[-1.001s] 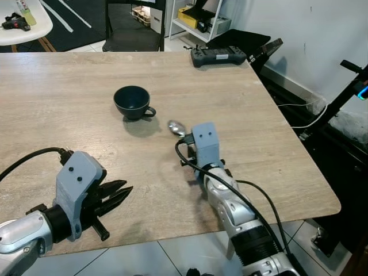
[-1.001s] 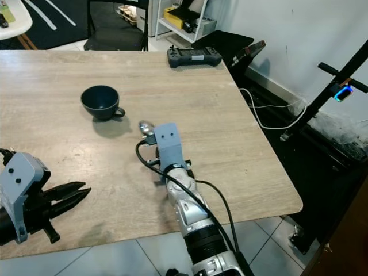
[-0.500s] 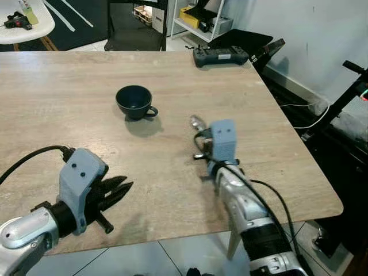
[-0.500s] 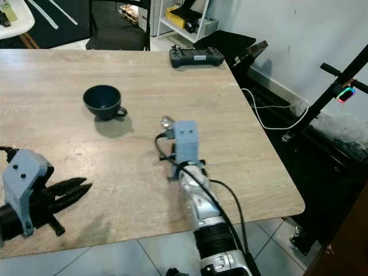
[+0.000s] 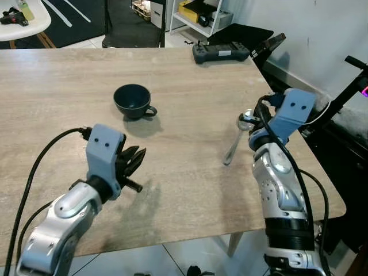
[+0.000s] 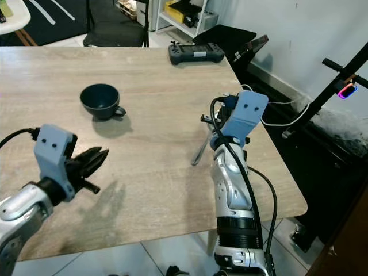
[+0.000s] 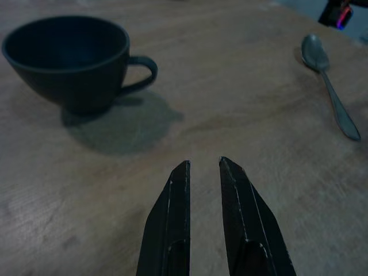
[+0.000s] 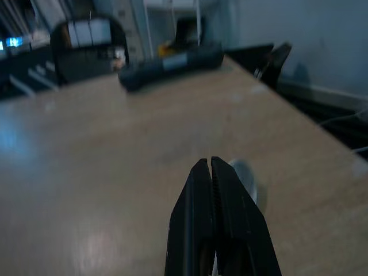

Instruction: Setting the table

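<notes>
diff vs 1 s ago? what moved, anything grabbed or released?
The right gripper, fingers shut, swung toward the table's right edge, and the spoon went with it, from just right of the cup to well clear of it. It is not gripped now. The left gripper rose and advanced toward the cup, slightly open, holding nothing. Cup and controller stayed.

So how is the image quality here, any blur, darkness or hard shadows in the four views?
Both eye views are sharp and evenly lit, the cup casting a soft shadow. The left wrist view is dim, its left gripper fingers and the cup crisp, the spoon slightly soft. The right wrist view is blurred and bluish around the right gripper.
</notes>
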Robot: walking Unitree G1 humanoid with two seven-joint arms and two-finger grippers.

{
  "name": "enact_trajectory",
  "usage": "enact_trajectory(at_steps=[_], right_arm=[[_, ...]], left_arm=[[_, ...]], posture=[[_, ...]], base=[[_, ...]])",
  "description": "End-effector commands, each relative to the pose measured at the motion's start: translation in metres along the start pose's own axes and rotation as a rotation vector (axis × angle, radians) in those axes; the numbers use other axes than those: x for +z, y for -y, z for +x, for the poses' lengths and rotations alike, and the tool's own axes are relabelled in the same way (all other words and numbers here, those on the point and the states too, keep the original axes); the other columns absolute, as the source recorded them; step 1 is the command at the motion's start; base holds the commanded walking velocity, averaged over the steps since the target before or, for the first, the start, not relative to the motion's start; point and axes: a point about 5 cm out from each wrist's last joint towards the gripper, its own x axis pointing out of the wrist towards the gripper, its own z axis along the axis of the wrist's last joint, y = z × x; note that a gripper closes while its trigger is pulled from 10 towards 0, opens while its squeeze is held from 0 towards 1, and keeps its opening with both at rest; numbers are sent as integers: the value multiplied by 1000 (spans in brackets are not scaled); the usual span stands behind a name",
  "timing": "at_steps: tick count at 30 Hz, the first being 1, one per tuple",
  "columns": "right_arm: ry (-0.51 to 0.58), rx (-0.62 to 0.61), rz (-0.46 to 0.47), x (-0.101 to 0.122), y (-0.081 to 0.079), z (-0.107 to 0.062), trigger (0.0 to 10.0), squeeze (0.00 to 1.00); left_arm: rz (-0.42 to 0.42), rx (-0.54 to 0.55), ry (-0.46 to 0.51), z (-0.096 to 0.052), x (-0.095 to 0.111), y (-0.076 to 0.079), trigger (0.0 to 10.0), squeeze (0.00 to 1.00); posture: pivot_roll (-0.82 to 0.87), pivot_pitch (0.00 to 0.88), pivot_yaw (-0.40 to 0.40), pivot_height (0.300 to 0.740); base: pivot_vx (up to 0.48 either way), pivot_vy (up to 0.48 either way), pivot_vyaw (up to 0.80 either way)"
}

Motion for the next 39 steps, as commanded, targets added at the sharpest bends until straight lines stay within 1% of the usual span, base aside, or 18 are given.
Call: enact_trajectory(at_steps=[1, 2, 3, 5, 6, 7, 9, 12, 20, 21, 22, 26, 27, 28, 29, 31, 32, 39], right_arm=[[-100, 19, -70, -18, -1, -4, 10000, 0], [-100, 19, -70, -18, -1, -4, 10000, 0], [-162, 13, -108, -29, -3, -4, 10000, 0], [-191, -3, -106, -34, -4, -4, 10000, 0], [-219, -16, -132, -38, -5, -3, 10000, 929], [-245, -35, -144, -44, -8, -2, 10000, 1000], [-260, -58, -117, -48, -13, 0, 10000, 1000], [-298, -107, -139, -55, -14, 1, 10000, 1000], [-307, -199, -127, -58, -10, 5, 10000, 1000], [-310, -219, -135, -58, -10, 6, 10000, 949], [-314, -232, -140, -59, -9, 7, 10000, 0], [-338, -269, -140, -64, -10, 11, 10000, 0], [-353, -266, -146, -66, -11, 12, 8588, 0], [-368, -253, -155, -69, -13, 13, 4392, 0], [-378, -242, -161, -71, -14, 13, 4392, 0], [-404, -223, -175, -76, -16, 11, 4980, 0], [-432, -215, -186, -83, -17, 8, 0, 0], [-472, -218, -175, -92, -16, 3, 0, 0]], left_arm=[[4, 3, -18, 1, -5, 0, 10000, 0], [4, 3, -18, 1, -5, 0, 10000, 0], [11, 16, -13, 2, -5, -1, 10000, 0], [14, 28, -9, 2, -4, -3, 10000, 0], [13, 32, -10, 3, -4, -3, 10000, 0], [12, 36, -11, 3, -5, -3, 10000, 0], [13, 41, -12, 2, -6, -2, 10000, 0], [11, 43, -12, 1, -6, -1, 10000, 0], [7, 61, -9, 0, -7, -1, 10000, 0], [7, 62, -9, 0, -7, -1, 10000, 0], [7, 63, -9, 0, -8, -1, 10000, 0], [6, 63, -9, 1, -8, 0, 10000, 0], [6, 62, -8, 1, -8, 0, 10000, 0], [6, 61, -7, 1, -7, 0, 10000, 0], [6, 61, -7, 2, -7, 0, 10000, 0], [5, 62, -6, 1, -7, 1, 10000, 0], [4, 65, -6, 1, -7, 1, 10000, 0], [-1, 72, -5, 0, -7, 0, 10000, 0]], posture=[[93, 124, 16, 740], [93, 124, 16, 740], [92, 122, 18, 740], [92, 122, 18, 740], [97, 126, 16, 740], [101, 126, 14, 740], [105, 128, 13, 740], [108, 129, 8, 740], [122, 135, -6, 740], [122, 135, -6, 740], [122, 135, -6, 740], [121, 135, -5, 740], [121, 135, -5, 740], [121, 135, -5, 740], [121, 135, -5, 740], [119, 135, -7, 740], [121, 135, -8, 740], [122, 139, -11, 740]], base=[[0, 0, 0], [0, 0, 0], [0, 0, 0], [0, 0, 0], [0, 0, 0], [0, 0, 0], [0, 0, 0], [0, 0, 0], [0, 0, 0], [0, 0, 0], [0, 0, 0], [0, 0, 0], [0, 0, 0], [0, 0, 0], [0, 0, 0], [0, 0, 0], [0, 0, 0], [0, 0, 0]])
